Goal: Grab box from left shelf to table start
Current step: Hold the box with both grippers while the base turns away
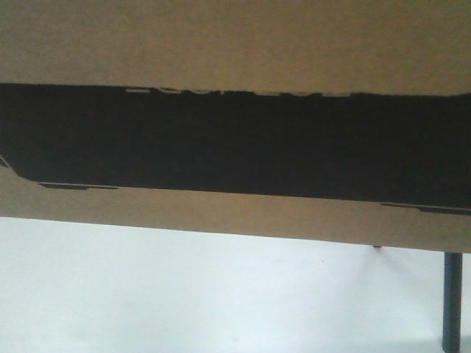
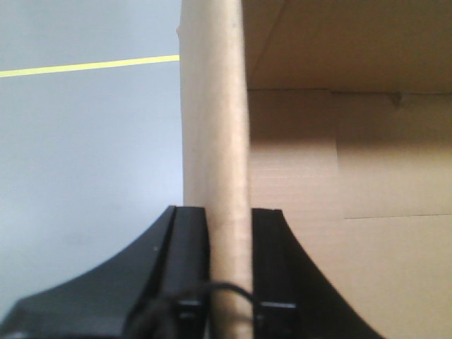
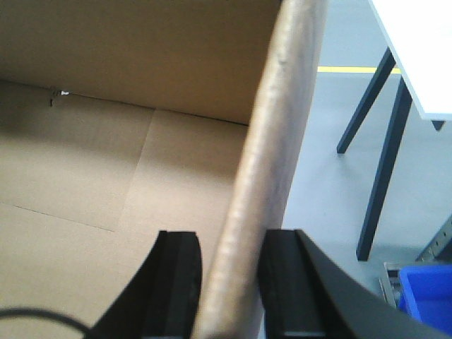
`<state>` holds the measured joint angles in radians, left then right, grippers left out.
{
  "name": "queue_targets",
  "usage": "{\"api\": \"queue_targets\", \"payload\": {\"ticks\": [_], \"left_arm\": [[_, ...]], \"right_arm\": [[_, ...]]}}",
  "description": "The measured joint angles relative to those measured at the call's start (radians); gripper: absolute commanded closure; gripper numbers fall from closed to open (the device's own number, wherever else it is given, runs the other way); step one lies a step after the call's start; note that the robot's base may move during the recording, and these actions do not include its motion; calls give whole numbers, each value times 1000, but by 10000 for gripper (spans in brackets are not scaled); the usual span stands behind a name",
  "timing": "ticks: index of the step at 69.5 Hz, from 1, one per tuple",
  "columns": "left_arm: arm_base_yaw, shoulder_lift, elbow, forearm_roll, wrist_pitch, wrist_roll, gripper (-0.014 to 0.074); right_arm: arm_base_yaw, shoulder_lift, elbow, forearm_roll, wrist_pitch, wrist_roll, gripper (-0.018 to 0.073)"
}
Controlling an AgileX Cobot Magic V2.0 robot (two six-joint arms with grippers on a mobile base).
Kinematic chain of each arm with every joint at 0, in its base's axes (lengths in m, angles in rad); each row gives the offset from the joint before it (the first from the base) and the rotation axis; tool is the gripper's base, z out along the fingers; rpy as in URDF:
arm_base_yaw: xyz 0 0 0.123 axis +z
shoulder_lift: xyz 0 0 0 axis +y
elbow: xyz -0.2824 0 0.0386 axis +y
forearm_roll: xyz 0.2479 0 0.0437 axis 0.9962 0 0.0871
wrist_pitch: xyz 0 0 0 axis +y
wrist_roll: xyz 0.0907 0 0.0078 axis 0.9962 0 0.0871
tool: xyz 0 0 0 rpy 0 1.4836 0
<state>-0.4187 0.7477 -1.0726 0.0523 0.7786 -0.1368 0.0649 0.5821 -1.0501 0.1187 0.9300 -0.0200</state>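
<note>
At opposite walls of the open box (image 1: 235, 44), the left gripper (image 2: 229, 219) and right gripper (image 3: 229, 236) each clamp the cardboard, with the white desk (image 3: 417, 49) near the right side.

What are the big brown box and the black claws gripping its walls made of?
Big brown box: matte corrugated cardboard, judging by the faint fluting and flap seams. Black left claw and right claw: smooth, slightly glossy, likely moulded plastic; unconfirmed.

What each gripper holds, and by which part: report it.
Both hold the box. The left gripper pinches one side wall, a finger inside and a finger outside; the right gripper pinches another wall likewise.
</note>
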Motion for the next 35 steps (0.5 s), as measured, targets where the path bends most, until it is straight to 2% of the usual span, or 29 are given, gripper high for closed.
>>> {"api": "queue_targets", "payload": {"ticks": [35], "left_arm": [[0,0,0,0,0,0,692]], "right_arm": [[0,0,0,0,0,0,503]]}}
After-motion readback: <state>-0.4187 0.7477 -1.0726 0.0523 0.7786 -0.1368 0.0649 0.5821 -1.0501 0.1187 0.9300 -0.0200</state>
